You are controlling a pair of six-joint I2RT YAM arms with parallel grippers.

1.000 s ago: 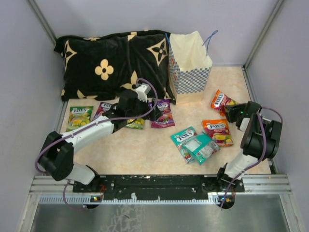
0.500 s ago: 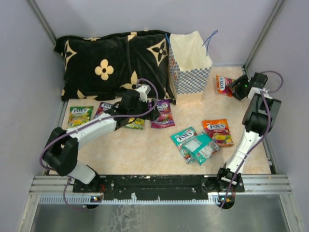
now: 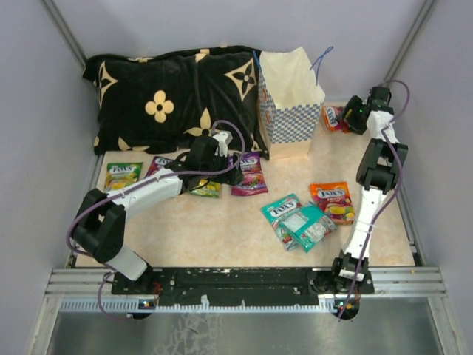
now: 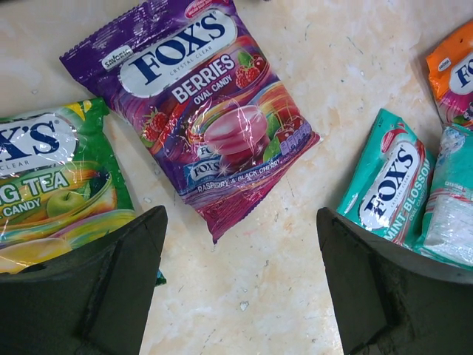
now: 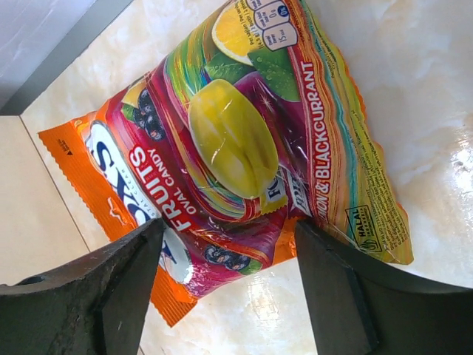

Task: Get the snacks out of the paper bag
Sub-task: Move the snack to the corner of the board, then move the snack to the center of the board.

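Note:
The checkered paper bag [image 3: 290, 111] stands upright at the back, its mouth open. Just right of it lies an orange snack packet [image 3: 333, 118] [image 5: 244, 140], flat on the table. My right gripper [image 3: 349, 116] [image 5: 229, 225] is open at that packet's near edge, one finger to each side. My left gripper [image 3: 232, 168] [image 4: 240, 214] hangs open over bare table, in front of a purple berries packet [image 3: 250, 174] [image 4: 203, 111]. Other snacks lie around: a green packet [image 3: 122, 177], a green-yellow one [image 4: 52, 177], teal ones [image 3: 284, 213] [image 4: 388, 185], another orange one [image 3: 332, 201].
A black cushion with tan flowers [image 3: 170, 96] fills the back left, touching the bag. Grey walls close in the table on three sides, with a slanted metal post [image 3: 403, 52] near my right arm. The rail with both arm bases [image 3: 244, 281] runs along the front.
My right arm has swung from the right middle to the far right corner beside the bag, taking the orange packet along, and its jaws have opened. The left arm has barely shifted.

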